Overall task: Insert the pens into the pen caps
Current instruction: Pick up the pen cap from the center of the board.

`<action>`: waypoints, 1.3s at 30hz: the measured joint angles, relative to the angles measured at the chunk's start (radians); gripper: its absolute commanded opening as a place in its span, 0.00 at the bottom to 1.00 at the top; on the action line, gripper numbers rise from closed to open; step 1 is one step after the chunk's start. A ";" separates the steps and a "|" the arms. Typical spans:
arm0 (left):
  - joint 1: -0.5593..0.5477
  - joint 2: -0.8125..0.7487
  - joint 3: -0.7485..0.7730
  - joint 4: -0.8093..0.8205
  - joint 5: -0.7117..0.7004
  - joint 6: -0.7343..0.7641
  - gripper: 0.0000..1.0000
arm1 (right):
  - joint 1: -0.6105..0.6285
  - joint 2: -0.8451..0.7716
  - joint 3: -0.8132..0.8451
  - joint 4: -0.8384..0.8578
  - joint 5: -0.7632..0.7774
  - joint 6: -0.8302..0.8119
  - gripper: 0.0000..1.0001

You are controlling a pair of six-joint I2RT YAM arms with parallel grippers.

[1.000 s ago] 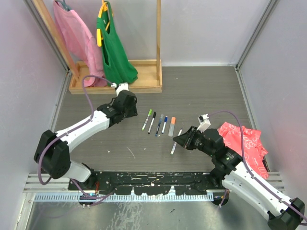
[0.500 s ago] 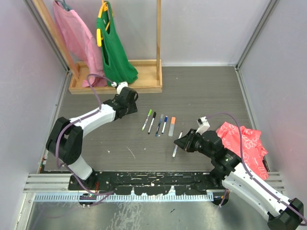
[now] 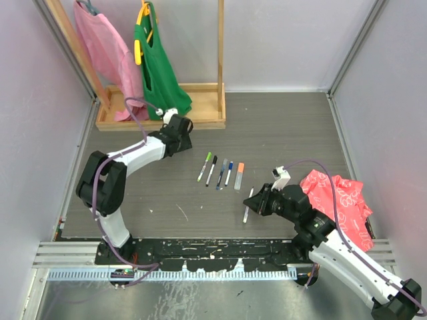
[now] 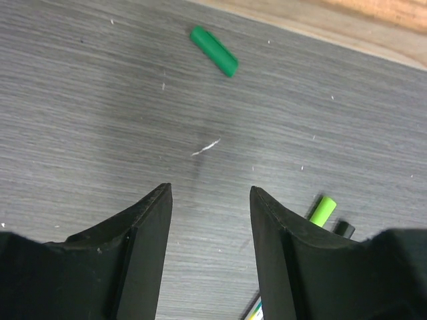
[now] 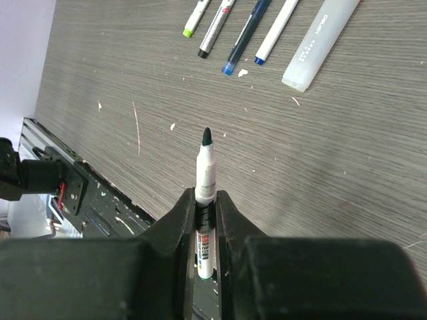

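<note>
Adjoining pale walls, scuffed grey table; left gripper spread, right gripper clenching pen.

Clear tabletop before green cap

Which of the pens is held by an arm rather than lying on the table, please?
The dark-tipped pen with the white barrel, clamped in the right jaws. The other five lie side by side on the table, untouched.
</note>
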 measured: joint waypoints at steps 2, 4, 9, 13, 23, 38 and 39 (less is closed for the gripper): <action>0.010 0.006 0.014 0.000 -0.002 0.000 0.52 | 0.000 -0.005 0.000 -0.012 0.000 -0.011 0.00; 0.020 0.015 0.029 0.001 -0.002 0.000 0.51 | 0.000 -0.012 0.000 -0.028 0.001 -0.016 0.00; 0.042 0.062 0.079 0.001 0.000 0.013 0.51 | 0.000 -0.025 0.000 -0.047 0.008 -0.021 0.00; 0.055 0.114 0.132 0.002 0.003 0.023 0.51 | 0.000 -0.025 0.000 -0.053 0.009 -0.022 0.00; 0.104 0.234 0.234 0.005 0.031 0.024 0.50 | 0.000 -0.010 -0.012 -0.053 0.016 -0.023 0.00; 0.126 0.350 0.329 0.018 0.069 0.015 0.50 | 0.000 0.004 -0.046 -0.050 0.016 -0.020 0.00; 0.127 0.354 0.336 0.018 0.071 0.014 0.50 | 0.000 0.008 -0.046 -0.048 0.016 -0.020 0.00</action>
